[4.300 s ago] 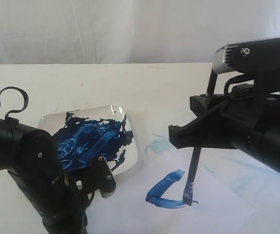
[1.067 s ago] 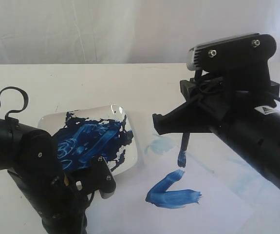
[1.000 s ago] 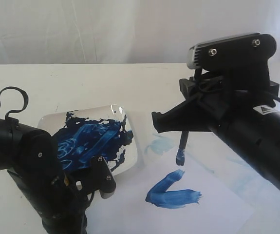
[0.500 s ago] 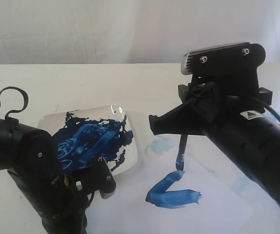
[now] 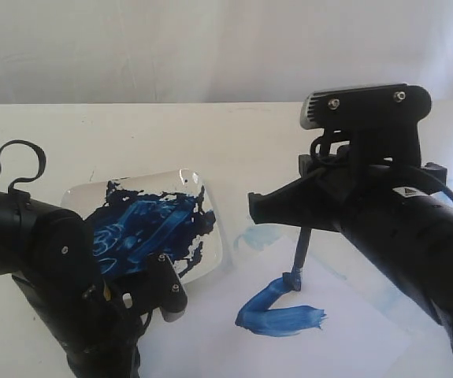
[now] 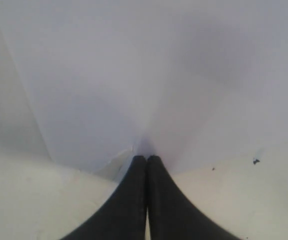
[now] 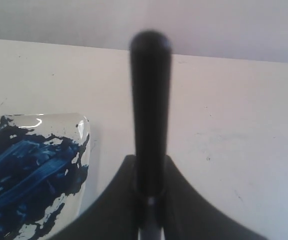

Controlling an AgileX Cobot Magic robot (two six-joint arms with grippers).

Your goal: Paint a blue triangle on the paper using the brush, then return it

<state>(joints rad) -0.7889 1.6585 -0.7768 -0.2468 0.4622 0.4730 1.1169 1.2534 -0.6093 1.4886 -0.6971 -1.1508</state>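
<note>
Left claw [image 6: 146,161]: fingers pressed together, tips at the edge of the paper [image 5: 352,331], low at the left of the exterior view. Beside it, on the cream surface [image 5: 131,134], stands the white dish [image 5: 76,198], smeared dark blue. On the paper, right of the dish, lies the blue triangle [image 5: 277,315], so far two joined strokes. The brush [image 5: 299,258], near upright with its bristles touching the upper stroke's end, is pinched by the right claw [image 7: 149,167].
</note>
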